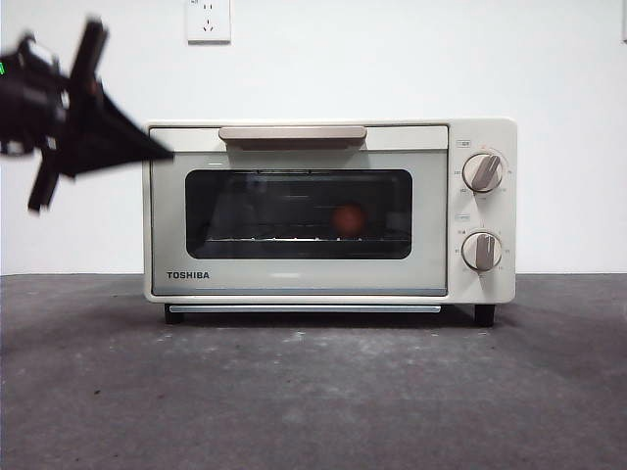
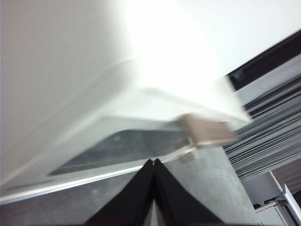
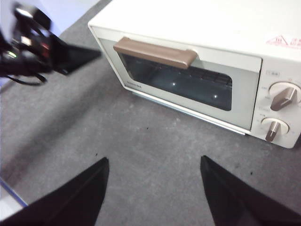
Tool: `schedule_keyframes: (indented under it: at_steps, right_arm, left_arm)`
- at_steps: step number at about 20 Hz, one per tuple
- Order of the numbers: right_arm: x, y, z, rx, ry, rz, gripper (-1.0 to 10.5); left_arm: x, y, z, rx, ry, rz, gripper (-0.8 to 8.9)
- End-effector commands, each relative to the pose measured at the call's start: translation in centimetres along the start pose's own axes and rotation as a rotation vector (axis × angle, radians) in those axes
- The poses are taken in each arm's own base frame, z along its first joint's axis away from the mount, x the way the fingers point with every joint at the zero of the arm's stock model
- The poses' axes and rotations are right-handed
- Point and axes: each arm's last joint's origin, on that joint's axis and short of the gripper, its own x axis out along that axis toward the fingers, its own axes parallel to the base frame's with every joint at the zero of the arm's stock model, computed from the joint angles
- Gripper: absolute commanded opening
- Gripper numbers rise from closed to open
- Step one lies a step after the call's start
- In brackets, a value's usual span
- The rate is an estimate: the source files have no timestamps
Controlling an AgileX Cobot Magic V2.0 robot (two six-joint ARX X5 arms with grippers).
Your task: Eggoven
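Observation:
The cream TOSHIBA toaster oven [image 1: 431, 225] stands mid-table with its door closed. Behind the dark glass, the reddish-brown egg [image 1: 349, 219] rests on the rack, right of centre. My left gripper [image 1: 162, 153] is shut and holds nothing; its tip hangs at the oven's upper left corner, left of the beige handle [image 1: 292, 133]. The left wrist view shows its shut jaws [image 2: 155, 161] close to the blurred oven [image 2: 141, 94] and handle [image 2: 207, 132]. My right gripper [image 3: 154, 158] is open and empty above the table, in front of the oven [image 3: 197, 28]. The left gripper [image 3: 94, 53] also appears there.
Two knobs [image 1: 483, 171] [image 1: 482, 251] sit on the oven's right panel. The dark grey tabletop [image 1: 313, 392] stretches in front of the oven. A white wall with a socket [image 1: 209, 20] stands behind it.

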Motion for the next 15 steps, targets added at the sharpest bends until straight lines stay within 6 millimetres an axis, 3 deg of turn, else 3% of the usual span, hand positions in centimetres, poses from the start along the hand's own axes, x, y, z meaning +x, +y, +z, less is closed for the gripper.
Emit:
schedule_keyframes:
  at_steps: [1, 8, 15]
  right_arm:
    - [-0.2, 0.3, 0.3, -0.011, -0.01, 0.009, 3.1]
    - [-0.2, 0.2, 0.1, -0.017, 0.011, 0.002, 3.1]
    - [0.0, 0.0, -0.3, -0.022, 0.039, -0.021, 1.8]
  left_arm:
    - [-1.1, -1.9, 0.3, 0.07, -0.002, -0.008, 0.07]
    - [-5.0, -6.7, -1.0, 0.208, 0.014, 0.136, 0.07]
    - [-9.1, -10.1, -3.3, 0.336, -0.013, 0.358, 0.07]
